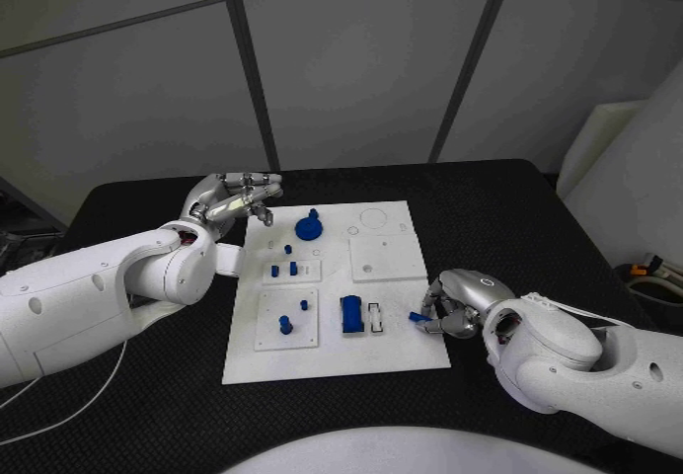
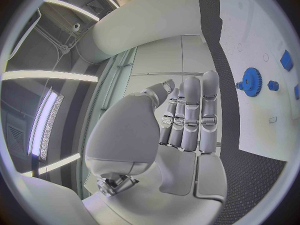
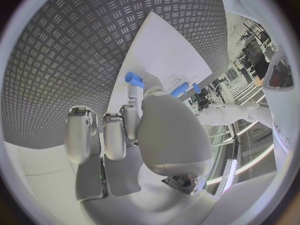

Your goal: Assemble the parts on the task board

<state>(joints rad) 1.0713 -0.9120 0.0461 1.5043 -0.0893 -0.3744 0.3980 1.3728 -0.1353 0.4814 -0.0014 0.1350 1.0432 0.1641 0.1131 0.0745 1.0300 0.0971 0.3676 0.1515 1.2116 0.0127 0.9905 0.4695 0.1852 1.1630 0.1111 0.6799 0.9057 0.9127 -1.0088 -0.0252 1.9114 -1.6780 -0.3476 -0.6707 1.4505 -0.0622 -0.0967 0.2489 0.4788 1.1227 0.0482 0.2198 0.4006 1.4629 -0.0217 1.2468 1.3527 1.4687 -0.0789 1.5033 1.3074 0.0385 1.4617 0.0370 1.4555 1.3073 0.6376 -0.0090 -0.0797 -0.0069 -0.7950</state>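
Blue part (image 1: pixel 418 317) half-hidden in right hand (image 1: pixel 458 301)

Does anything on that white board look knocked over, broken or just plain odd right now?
Nothing looks broken or spilled. The task board lies flat, its blue parts, like the gear and the block, standing on it. The right hand pinches a small blue part at the board's edge; the left hand hangs empty beside the far corner.

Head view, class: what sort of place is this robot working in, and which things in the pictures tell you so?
Probably a robotics lab or test cell. A white task board with small blue parts lies on a black table, grey panel walls stand behind, and the right hand holds a small blue part.
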